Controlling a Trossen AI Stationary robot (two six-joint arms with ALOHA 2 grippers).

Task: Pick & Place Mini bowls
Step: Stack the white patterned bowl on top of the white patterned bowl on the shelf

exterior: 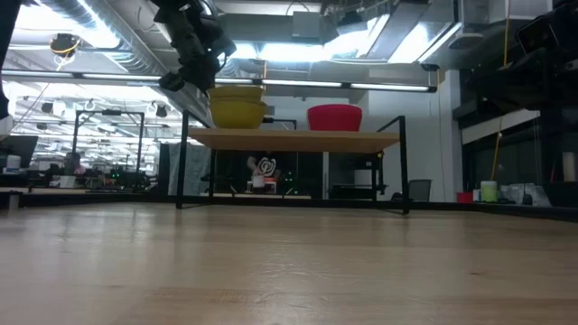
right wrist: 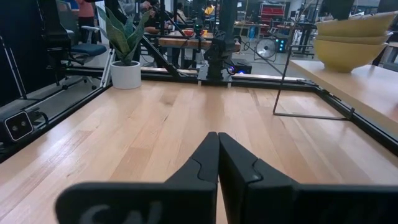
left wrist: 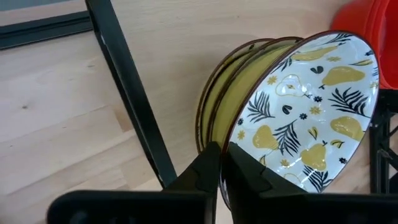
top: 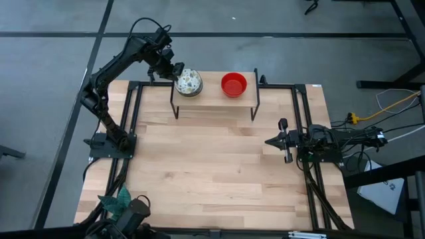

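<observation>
A stack of mini bowls [top: 188,82], yellow outside and white inside with a pear-and-leaf pattern, stands on a low wooden shelf [top: 212,101] at the table's far side. Red mini bowls [top: 234,84] stand beside it, to its right. My left gripper [top: 174,71] is at the stack's left side, shut on the top patterned bowl [left wrist: 311,106]. In the low view the stack [exterior: 237,108] and the red bowls [exterior: 334,117] rest by their bases on the shelf board [exterior: 293,140]. My right gripper [top: 269,141] waits shut at the table's right side. My left gripper pinches the top patterned bowl's rim [left wrist: 231,144] at the stack's left side, one finger inside the bowl and one outside. The fingers come slanting down from the far left. The bowl is held tilted, one side raised off the bowls beneath it, on the shelf.
The shelf stands on thin black wire legs [top: 175,109]. Black frame rails [top: 133,119] run along the table's left and right sides. A teal leafy plant [top: 119,199] and a camera [top: 136,211] are at the near left corner. Bare wood [top: 212,166] lies in front of the shelf.
</observation>
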